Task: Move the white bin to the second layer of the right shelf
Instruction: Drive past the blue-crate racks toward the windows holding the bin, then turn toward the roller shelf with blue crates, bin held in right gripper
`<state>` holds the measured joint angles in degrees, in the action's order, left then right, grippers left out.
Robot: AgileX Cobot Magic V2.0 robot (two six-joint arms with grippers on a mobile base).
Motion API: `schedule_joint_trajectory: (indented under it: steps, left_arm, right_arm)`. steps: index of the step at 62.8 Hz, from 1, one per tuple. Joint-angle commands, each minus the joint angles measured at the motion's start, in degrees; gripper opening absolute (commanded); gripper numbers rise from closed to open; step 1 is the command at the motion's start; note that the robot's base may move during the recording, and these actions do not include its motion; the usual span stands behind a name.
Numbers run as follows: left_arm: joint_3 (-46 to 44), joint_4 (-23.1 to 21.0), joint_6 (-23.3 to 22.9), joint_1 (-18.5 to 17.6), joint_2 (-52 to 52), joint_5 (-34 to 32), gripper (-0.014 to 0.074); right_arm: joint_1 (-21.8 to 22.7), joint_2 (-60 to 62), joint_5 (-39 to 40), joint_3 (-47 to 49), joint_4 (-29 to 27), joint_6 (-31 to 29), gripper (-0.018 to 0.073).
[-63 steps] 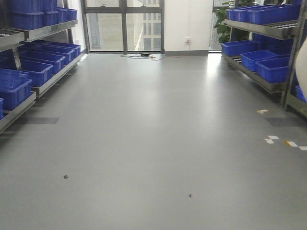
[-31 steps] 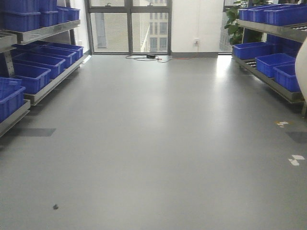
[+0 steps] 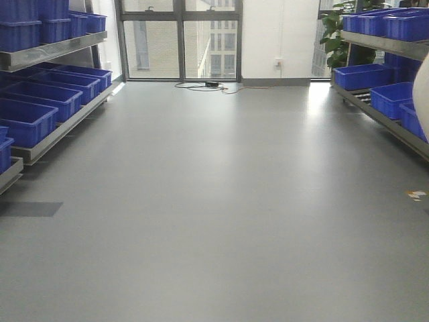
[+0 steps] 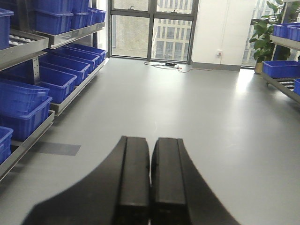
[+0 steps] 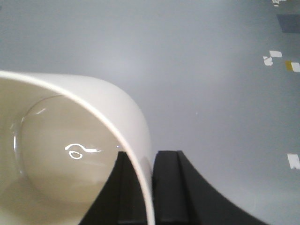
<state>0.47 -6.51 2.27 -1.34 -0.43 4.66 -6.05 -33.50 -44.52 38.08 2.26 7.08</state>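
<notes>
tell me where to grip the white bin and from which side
Grip the white bin by its thin upper wall at the rim, coming in over the open mouth: one finger inside, one outside. The wall is slim; the smooth rounded body probably offers no such purchase. The right pincer holds it that way.

One white bin [image 5: 70,140], two end effectors [image 4: 151,145] [image 5: 151,161], one potted plant [image 4: 262,28] — and over a dozen blue crates [image 4: 61,77].

The white bin [image 5: 56,140] is cut off left and below (its wall hides part of one black finger [image 5: 123,187]).
</notes>
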Motion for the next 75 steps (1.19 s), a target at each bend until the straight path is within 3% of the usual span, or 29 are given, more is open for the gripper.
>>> schedule_joint_trajectory:
  steps: [1,75]
  left_arm:
    - [1.61,-0.05,-0.3,-0.36,-1.09,-5.0,0.0085]
    - [1.61,-0.05,-0.3,-0.36,-1.09,-5.0,0.0085]
  right_arm:
    - [0.06,-0.14,5.05,1.8,0.14,0.07,0.0055]
    - [0.06,-0.14,5.05,1.8,0.14,0.07,0.0055]
